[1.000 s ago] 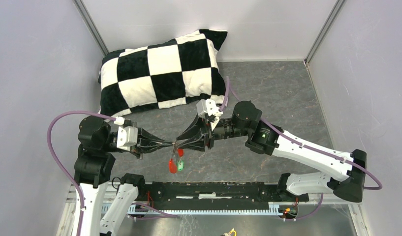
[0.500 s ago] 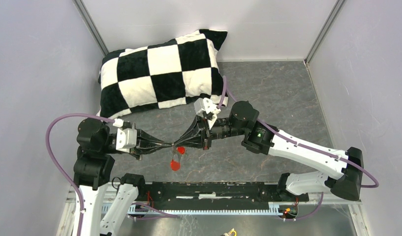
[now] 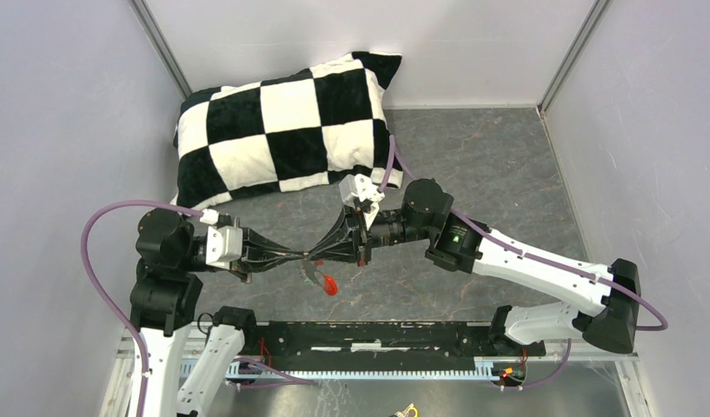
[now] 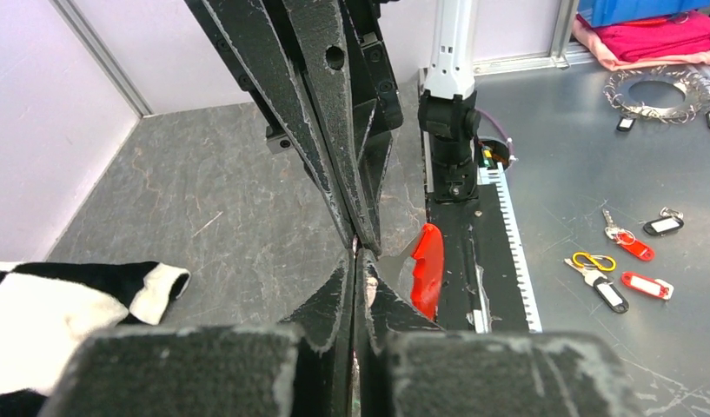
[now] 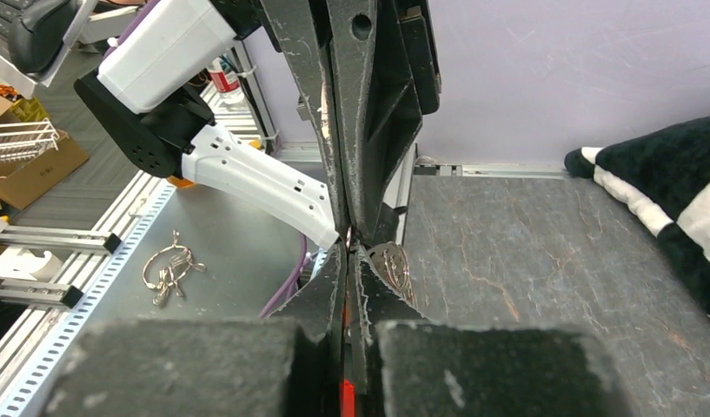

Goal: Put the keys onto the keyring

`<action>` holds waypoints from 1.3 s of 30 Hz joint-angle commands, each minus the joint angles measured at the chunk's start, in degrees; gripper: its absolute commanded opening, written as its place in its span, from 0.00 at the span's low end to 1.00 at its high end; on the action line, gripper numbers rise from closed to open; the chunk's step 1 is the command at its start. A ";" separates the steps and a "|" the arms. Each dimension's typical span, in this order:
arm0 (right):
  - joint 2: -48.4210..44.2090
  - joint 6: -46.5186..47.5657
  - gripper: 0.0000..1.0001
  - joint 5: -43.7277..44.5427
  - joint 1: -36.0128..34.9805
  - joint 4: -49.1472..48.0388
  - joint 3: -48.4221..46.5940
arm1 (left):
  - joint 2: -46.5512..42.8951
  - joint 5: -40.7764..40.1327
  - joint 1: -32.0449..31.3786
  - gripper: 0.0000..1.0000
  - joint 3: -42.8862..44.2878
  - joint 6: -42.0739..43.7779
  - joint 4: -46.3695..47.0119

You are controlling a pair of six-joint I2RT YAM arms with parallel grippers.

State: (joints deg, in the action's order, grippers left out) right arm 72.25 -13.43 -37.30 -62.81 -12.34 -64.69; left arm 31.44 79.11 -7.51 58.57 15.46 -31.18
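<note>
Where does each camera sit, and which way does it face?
Top external: above, behind the bases, looking down on pillow, left arm, right arm.
Left wrist: looks along its shut left pincer toward the right arm.
Right wrist: looks along its shut right pincer toward the left arm.
Both wrist views share the meeting pincer tips.

Here's the left arm (image 3: 164, 261): chunky black joints on white links, a purple cable (image 3: 95, 252) looping off its side, and a white camera block (image 3: 221, 245) at the wrist. The right arm (image 3: 542, 269) matches it, with long white links capped in black, a small green light (image 3: 461, 233) glowing on one joint, and its own purple cable (image 3: 393, 169). Up close, the fingers (image 4: 325, 113) are black tapering wedges with edges scuffed pale, and one has a round hole (image 4: 334, 57) through it.
</note>
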 commanded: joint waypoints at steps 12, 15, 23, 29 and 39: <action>7.38 16.07 0.01 11.74 0.49 41.47 -22.18 | 4.00 -11.46 -0.05 0.63 4.10 20.94 -22.62; 9.13 17.22 0.01 11.74 -0.10 44.46 -24.69 | 7.07 -11.21 -0.12 0.62 4.92 25.35 -24.89; 12.76 18.35 0.01 10.44 -0.82 47.98 -29.07 | 13.94 -9.57 -3.09 0.58 7.75 39.98 -32.69; 14.56 18.35 0.01 9.92 -0.91 48.93 -31.32 | 19.32 -13.64 -10.91 0.44 11.73 50.42 -42.46; 16.84 18.88 0.01 9.02 -0.99 51.49 -34.45 | 20.01 -15.44 -12.34 0.24 12.48 52.10 -42.70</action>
State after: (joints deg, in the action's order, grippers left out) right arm 89.12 4.62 -27.11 -63.55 41.39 -95.24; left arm 51.70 63.92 -19.27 69.41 63.20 -71.94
